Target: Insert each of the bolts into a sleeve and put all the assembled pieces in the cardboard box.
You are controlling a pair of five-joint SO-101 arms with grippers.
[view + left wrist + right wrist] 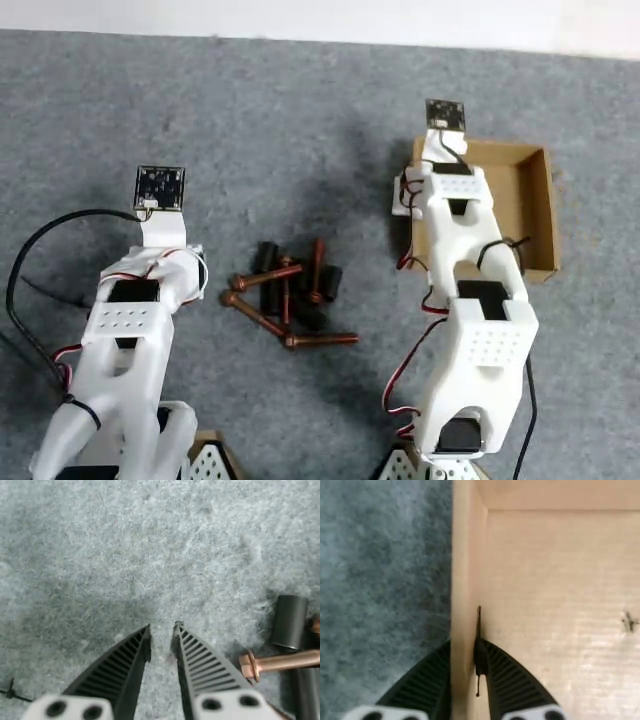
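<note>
Narrowly parted and empty, the left jaws hang just beside a bolt [280, 662], its head toward them; the right jaws pinch the cardboard box [462, 555] wall.

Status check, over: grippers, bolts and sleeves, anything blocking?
Left gripper open over carpet. Right gripper clamped on cardboard box wall. Bolts and sleeves heaped between arms, outside box. Nothing blocking.

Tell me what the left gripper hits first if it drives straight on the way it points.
Likely just the grey mat: the left gripper aims at bare felt, with the sleeve and bolt off to one side.
</note>
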